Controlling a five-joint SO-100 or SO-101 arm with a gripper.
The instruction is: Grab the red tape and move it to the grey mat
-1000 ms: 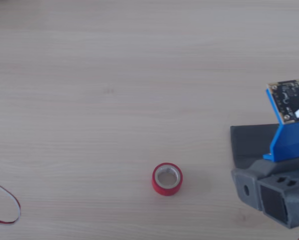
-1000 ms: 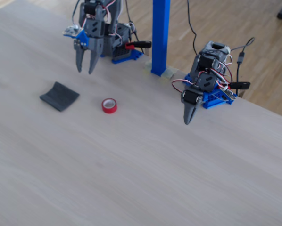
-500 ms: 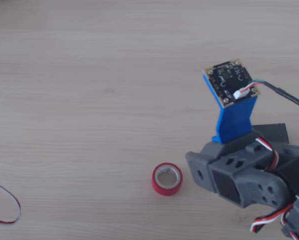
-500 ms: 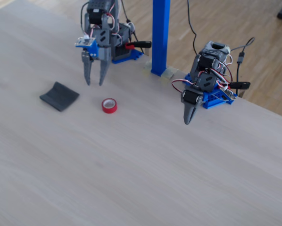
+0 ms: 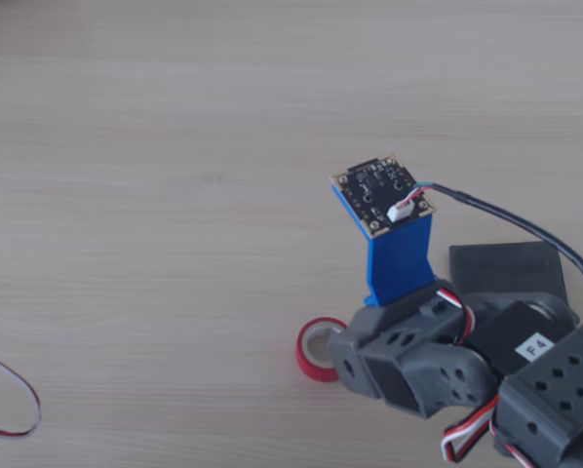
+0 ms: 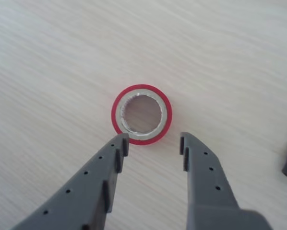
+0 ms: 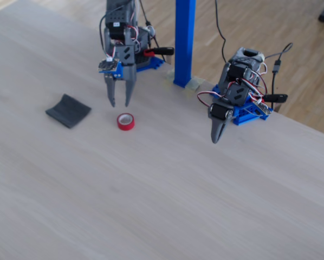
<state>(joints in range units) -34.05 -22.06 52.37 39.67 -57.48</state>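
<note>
On the pale wooden table (image 7: 167,184), the red tape (image 6: 141,114) lies flat with its whitish core facing up, just beyond my fingertips in the wrist view. My gripper (image 6: 152,142) is spread about as wide as the roll and holds nothing; my fingers (image 6: 115,153) hang above the wood, short of the tape. In the fixed view my gripper (image 7: 119,102) points down just behind the red tape (image 7: 125,121), and the grey mat (image 7: 68,110) lies well to the left of it. A second arm (image 7: 229,100) stands apart at the right.
</note>
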